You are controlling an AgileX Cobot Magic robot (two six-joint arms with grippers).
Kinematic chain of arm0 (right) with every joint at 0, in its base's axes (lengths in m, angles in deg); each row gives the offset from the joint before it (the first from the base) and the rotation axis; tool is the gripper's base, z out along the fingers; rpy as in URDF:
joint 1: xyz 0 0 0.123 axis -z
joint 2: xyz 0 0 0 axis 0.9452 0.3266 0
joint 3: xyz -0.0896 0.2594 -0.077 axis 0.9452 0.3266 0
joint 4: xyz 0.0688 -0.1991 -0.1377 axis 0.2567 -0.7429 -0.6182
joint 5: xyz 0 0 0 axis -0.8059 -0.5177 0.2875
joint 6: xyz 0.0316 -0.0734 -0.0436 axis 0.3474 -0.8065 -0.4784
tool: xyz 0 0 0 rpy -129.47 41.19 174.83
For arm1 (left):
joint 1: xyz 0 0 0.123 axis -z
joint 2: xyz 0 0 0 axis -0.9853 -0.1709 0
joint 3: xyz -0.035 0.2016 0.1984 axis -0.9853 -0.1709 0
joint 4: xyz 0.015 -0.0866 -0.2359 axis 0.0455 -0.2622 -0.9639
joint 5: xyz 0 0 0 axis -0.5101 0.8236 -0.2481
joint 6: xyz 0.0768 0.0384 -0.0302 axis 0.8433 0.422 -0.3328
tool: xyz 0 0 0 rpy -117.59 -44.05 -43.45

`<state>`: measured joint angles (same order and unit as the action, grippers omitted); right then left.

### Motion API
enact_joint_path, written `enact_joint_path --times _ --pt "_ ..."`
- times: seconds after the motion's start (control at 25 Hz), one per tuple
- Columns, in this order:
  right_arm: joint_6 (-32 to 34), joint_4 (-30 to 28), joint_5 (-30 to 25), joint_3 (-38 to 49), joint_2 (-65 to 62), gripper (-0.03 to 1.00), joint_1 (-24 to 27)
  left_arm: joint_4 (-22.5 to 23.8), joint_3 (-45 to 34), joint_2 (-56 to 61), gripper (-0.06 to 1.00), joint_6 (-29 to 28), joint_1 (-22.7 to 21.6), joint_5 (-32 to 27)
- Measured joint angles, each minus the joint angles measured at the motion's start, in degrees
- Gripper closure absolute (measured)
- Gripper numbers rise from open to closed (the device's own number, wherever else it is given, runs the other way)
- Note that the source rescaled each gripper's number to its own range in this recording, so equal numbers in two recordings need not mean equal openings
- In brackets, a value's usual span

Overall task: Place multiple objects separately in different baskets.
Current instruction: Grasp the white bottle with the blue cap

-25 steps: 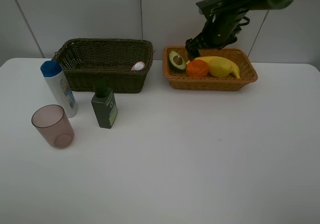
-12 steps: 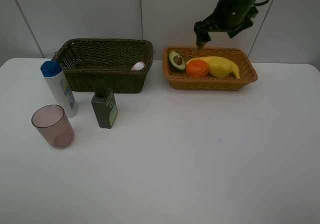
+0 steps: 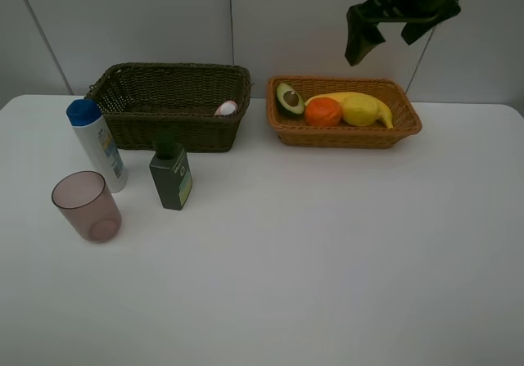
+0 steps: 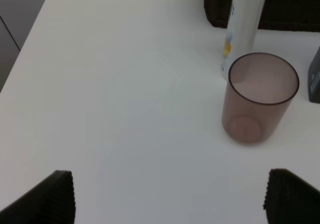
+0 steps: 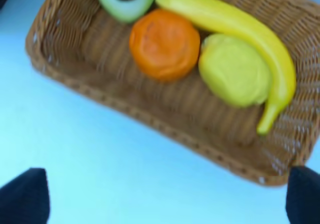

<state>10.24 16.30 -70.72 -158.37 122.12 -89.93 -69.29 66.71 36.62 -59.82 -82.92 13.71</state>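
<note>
Your left claw (image 4: 172, 196) hangs wide and empty near the mauve cup (image 3: 86, 206), white bottle (image 3: 97, 145) and green bottle (image 3: 170, 176) by the table's (image 3: 327, 259) left edge. Along the far edge, a small white item (image 3: 227, 108) sits in the dark basket (image 3: 176, 130). Avocado half (image 3: 289, 99), orange (image 3: 323, 111), lemon (image 3: 360, 110) and banana (image 3: 381, 115) fill the tan basket (image 3: 344, 135) under your right claw (image 5: 162, 199), also wide and empty.

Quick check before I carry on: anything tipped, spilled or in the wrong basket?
Nothing stands out. The avocado half, orange, lemon and banana all lie in the tan basket; the blue-capped bottle, green bottle and cup stand upright on the table.
</note>
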Motion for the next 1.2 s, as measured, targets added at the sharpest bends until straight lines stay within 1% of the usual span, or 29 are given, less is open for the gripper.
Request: enact_joint_path --times 0.32,0.56,0.72,0.84,1.04,1.2 --pt "-0.8 0.0 -0.5 19.5 -19.3 -0.03 0.0 0.0 0.0 0.0 -0.06 0.0 0.0 0.0" --pt "-1.0 0.0 -2.4 31.9 -33.5 -0.03 0.0 0.0 0.0 0.0 -0.06 0.0 0.0 0.0" --pt "0.3 0.4 -2.9 39.0 -42.3 -0.03 0.0 0.0 0.0 0.0 -0.06 0.0 0.0 0.0" --pt "1.7 2.0 -2.6 43.3 -49.3 -0.03 0.0 0.0 0.0 0.0 -0.06 0.0 0.0 0.0" --pt "2.1 6.9 -1.1 51.5 -60.5 -0.03 0.0 0.0 0.0 0.0 -0.06 0.0 0.0 0.0" --pt "2.2 8.1 -0.4 56.8 -67.8 -0.03 0.0 0.0 0.0 0.0 -0.06 0.0 0.0 0.0"
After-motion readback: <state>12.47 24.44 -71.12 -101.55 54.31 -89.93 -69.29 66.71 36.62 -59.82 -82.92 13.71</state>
